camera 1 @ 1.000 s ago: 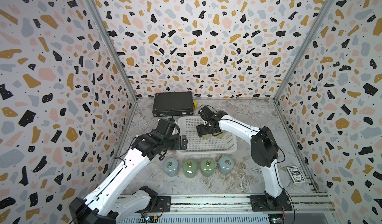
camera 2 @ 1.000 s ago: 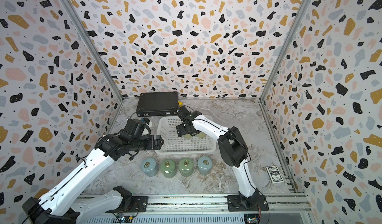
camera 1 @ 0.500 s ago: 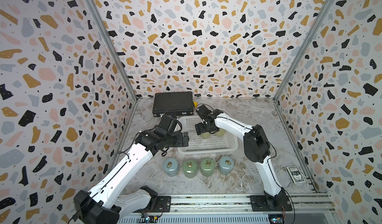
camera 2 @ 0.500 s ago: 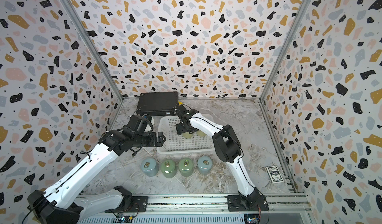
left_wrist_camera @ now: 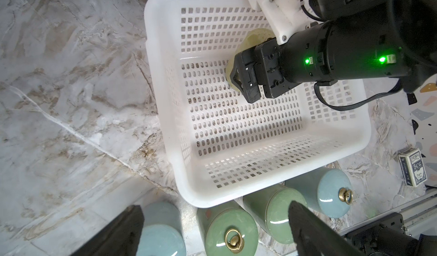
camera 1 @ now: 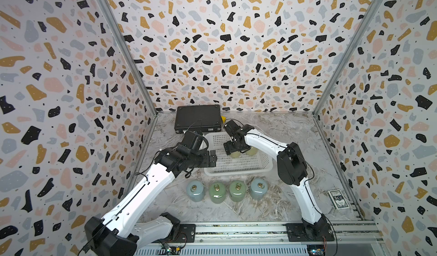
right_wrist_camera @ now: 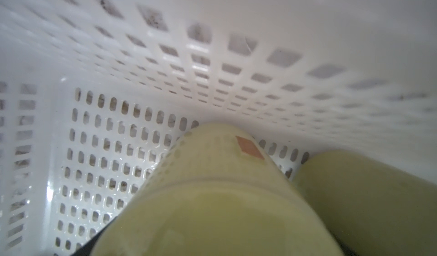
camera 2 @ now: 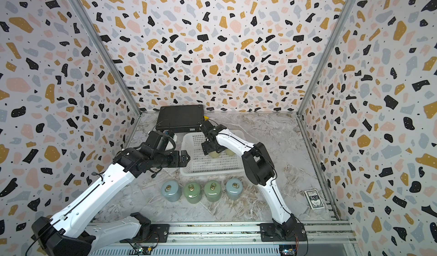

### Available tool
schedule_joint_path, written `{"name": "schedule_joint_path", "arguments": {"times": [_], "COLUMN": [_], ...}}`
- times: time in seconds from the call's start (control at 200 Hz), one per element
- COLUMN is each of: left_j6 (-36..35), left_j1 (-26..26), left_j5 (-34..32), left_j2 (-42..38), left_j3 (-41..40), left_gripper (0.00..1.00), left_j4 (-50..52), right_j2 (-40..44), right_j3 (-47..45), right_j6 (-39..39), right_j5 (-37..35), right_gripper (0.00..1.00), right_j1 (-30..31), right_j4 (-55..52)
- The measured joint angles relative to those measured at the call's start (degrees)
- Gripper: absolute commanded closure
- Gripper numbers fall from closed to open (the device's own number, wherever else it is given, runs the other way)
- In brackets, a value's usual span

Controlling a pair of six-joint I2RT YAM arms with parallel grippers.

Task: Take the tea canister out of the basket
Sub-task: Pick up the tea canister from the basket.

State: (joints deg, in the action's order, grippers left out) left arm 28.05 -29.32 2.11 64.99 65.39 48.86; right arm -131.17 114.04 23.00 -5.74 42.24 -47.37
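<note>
Right gripper (camera 1: 236,150) straddled the canister (right_wrist_camera: 212,184) by the basket's (camera 1: 236,172) far edge, pinching or not unclear, left gripper (camera 1: 211,159) spread wide; a loose or off-centre pinch could let the smooth canister slip, knock its neighbour (right_wrist_camera: 366,195) or drag the basket

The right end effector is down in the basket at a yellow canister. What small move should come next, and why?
Probably close the right end effector on the pale yellow canister. It is low inside the basket over that canister, which fills the right wrist view, and no firm grip shows yet.
</note>
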Motion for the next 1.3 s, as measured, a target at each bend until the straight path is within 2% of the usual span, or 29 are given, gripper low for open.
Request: {"name": "schedule_joint_path", "arguments": {"times": [0.14, 0.21, 0.36, 0.451, 0.846, 1.021, 1.302], "left_j6": [0.0, 0.0, 0.0, 0.0, 0.0, 0.0, 0.0], "left_j1": [0.0, 0.0, 0.0, 0.0, 0.0, 0.0, 0.0], "left_j5": [0.3, 0.4, 0.4, 0.4, 1.1, 2.9, 8.4], "left_j2": [0.0, 0.0, -0.1, -0.3, -0.7, -1.2, -1.5], "left_j3": [0.0, 0.0, 0.0, 0.0, 0.0, 0.0, 0.0], "left_gripper": [0.00, 0.00, 0.00, 0.00, 0.00, 0.01, 0.00], "left_j4": [0.0, 0.0, 0.0, 0.0, 0.0, -0.3, -3.0], "right_j2": [-0.6, -1.0, -1.8, -1.8, -0.8, 3.8, 17.5], "right_j3": [0.9, 1.4, 2.0, 2.3, 1.9, -0.3, -5.2], "right_j6": [-0.3, -0.6, -1.3, -1.6, -2.5, -2.5, -2.4], "right_j5": [-0.1, -0.6, -0.9, -0.4, 0.2, 0.2, -0.1], "right_gripper": [0.01, 0.04, 0.21, 0.25, 0.26, 0.27, 0.27], "right_j1": [0.1, 0.2, 0.0, -0.2, 0.4, 0.9, 1.1], "right_j4": [-0.4, -0.5, -0.5, -0.5, -1.2, -2.4, -3.5]}}
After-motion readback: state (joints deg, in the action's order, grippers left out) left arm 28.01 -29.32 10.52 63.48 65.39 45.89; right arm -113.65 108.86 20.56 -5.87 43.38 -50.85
